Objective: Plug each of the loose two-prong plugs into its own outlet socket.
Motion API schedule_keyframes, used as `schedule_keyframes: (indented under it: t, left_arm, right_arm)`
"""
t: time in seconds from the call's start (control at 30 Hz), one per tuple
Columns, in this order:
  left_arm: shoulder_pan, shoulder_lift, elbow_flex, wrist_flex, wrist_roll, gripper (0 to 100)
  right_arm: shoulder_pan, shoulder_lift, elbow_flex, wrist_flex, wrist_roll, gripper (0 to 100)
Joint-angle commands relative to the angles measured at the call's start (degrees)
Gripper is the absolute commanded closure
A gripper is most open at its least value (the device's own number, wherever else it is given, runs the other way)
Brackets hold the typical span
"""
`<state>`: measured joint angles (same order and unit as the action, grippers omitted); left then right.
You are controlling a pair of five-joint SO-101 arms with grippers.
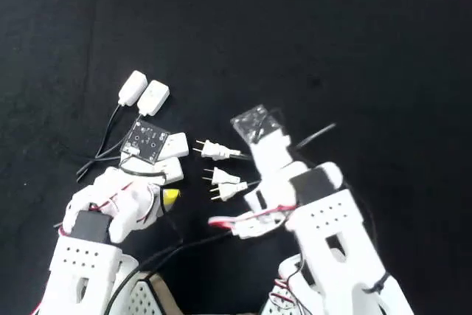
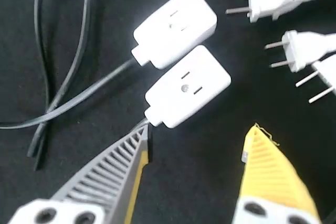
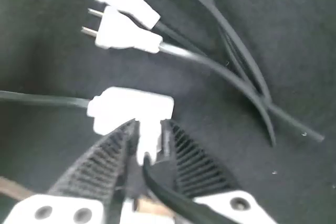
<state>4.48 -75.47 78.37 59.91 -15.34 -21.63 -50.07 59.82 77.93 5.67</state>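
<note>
In the right hand point(image 3: 148, 127): plug point(image 3: 131, 107) pinched, narrow grip | nearest socket point(image 2: 187, 86) just beyond part-open left hand point(image 2: 200, 129)

The counter point(image 1: 369, 57) is black all over. My left hand point(image 2: 199, 129) has one grey finger point(image 2: 113, 171) and one yellow finger point(image 2: 268, 166), both ribbed with fine ridges, on a white base. My right hand point(image 3: 148, 125) has black ribbed fingers point(image 3: 100, 166), also on a white base. The plug point(image 3: 131, 107) in it is white, on a black cord. The loose plugs point(image 1: 215, 150) are white with silvery prongs and black cords. The sockets point(image 2: 176, 27) are white with dark slots, each on a black cord. My arms point(image 1: 332, 234) are white, with red wires point(image 1: 251, 217) along them.
</note>
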Motion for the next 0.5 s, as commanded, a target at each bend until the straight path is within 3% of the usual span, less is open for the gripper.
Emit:
schedule_keyframes:
  t: [0.0,0.17,0.47]
  left_arm:
    - [-0.4,-3.2,0.4,1.3,-0.7,71]
    - [-0.4,-3.1,0.4,1.1,-0.7,71]
    - [-0.4,-3.0,0.7,0.3,-0.7,71]
  right_arm:
    - [2.1,-1.7,2.6,-4.0,-1.1,98.7]
    - [7.1,-1.8,2.9,-4.0,-0.9,98.7]
    - [3.2,-2.1,0.1,-0.8,-3.3,98.7]
